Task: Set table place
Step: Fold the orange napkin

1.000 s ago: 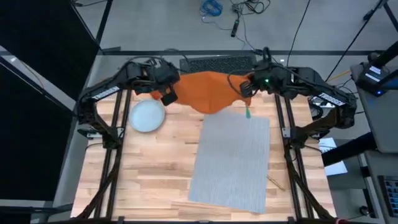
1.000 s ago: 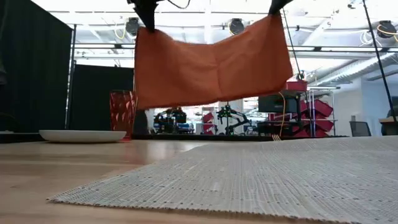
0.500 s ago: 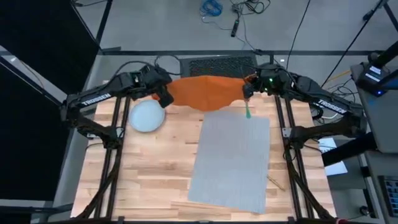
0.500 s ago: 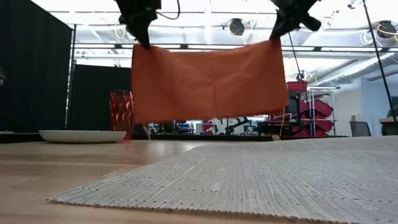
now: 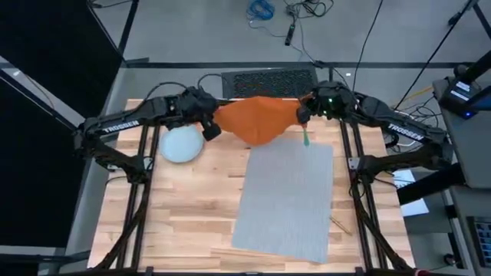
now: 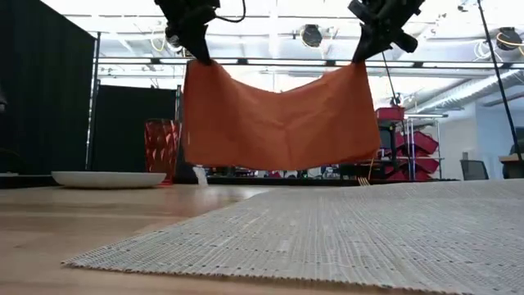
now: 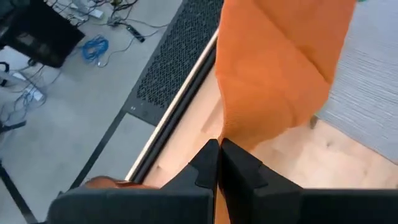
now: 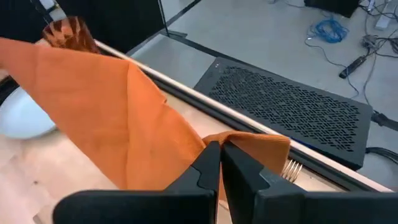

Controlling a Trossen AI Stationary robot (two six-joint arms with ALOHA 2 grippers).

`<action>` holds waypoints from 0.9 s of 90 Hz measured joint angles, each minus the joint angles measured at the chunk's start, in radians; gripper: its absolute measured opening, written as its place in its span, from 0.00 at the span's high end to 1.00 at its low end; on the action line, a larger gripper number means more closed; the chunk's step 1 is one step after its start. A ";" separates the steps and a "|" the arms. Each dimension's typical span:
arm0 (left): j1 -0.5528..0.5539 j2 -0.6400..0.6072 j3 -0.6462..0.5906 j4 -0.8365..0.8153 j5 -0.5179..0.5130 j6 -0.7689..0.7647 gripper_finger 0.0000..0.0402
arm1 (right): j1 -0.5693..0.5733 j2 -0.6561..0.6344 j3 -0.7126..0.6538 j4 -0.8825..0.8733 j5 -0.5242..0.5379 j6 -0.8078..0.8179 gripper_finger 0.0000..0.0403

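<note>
An orange napkin (image 6: 278, 119) hangs in the air over the table's far edge, held between my two grippers. My left gripper (image 6: 196, 51) is shut on its upper left corner, and my right gripper (image 6: 364, 51) is shut on its upper right corner. The grey placemat (image 5: 285, 199) lies flat on the table in front of the napkin. The pale-blue plate (image 5: 181, 143) rests on the wood to the left. An orange tumbler (image 6: 162, 147) stands behind the plate. A green-handled piece of cutlery (image 5: 305, 139) lies at the placemat's far edge. My left gripper pinches the napkin's upper corner (image 7: 231, 132) between its two fingers, coming from above. The cloth hangs below the fingers, clear of the table. My right gripper pinches the opposite upper corner (image 8: 242, 142) between its two fingers, also from above. The top edge (image 6: 278, 88) sags slack between the two holds.
A gold piece of cutlery (image 5: 341, 224) lies on the wood right of the placemat. Gold fork tines (image 8: 291, 167) show at the far edge. A black perforated mat (image 5: 268, 79) lies on the floor beyond the table. Bare wood (image 5: 192, 207) lies left of the placemat.
Both grippers have come down a little with the napkin. They first drew apart, pulling its top edge taut and level, then moved nearer each other, so the top edge now sags in the middle. The napkin has stayed clear of the table.
</note>
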 joint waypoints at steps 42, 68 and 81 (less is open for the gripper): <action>-0.206 -0.008 0.000 -0.088 -0.104 -0.141 1.00 | 0.236 -0.053 -0.005 -0.076 0.156 0.142 1.00; -0.286 -0.008 0.000 -0.138 -0.166 -0.209 1.00 | 0.395 -0.057 -0.005 -0.139 0.292 0.259 1.00; -0.268 -0.008 -0.017 -0.126 -0.174 -0.210 1.00 | 0.384 -0.058 -0.004 -0.164 0.294 0.282 1.00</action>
